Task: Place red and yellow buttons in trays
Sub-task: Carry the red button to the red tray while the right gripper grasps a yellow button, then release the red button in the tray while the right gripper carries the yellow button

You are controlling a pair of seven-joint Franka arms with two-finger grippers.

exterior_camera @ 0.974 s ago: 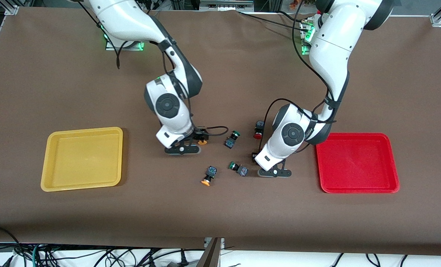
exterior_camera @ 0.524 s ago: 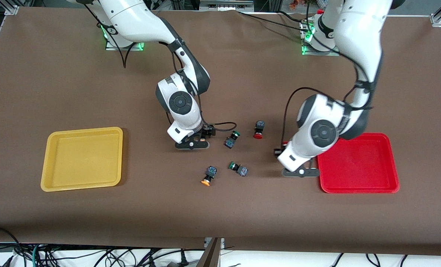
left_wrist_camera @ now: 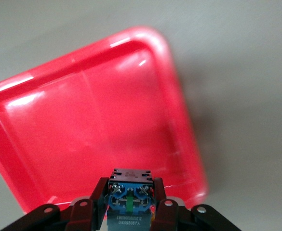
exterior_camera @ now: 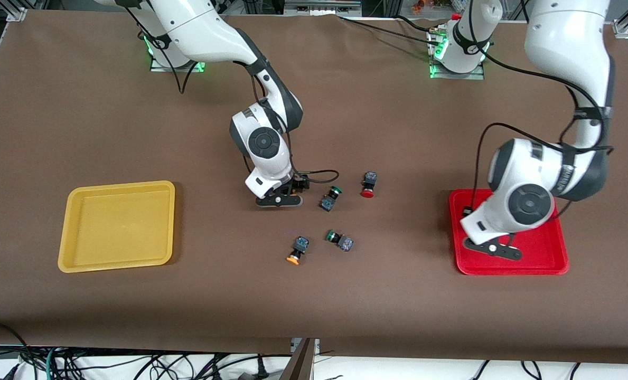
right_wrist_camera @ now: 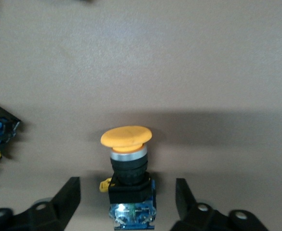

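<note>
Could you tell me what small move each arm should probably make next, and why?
Probably the left tool should lower and let go: it is shut on a button over the red tray. The right tool stands open around a yellow-capped button on the table, so it should likely close on it.

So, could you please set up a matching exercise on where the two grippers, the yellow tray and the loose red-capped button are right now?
Things:
1. left gripper
2. right gripper
3. yellow tray
4. red-capped button

Places or states:
a. open, one finger on each side of the orange-yellow-capped button, not touching it
b. lying beside a green-capped button
c. over the red tray, shut on the held button
d. toward the right arm's end of the table

Pairs: 1-c, 2-a, 3-d, 4-b
</note>
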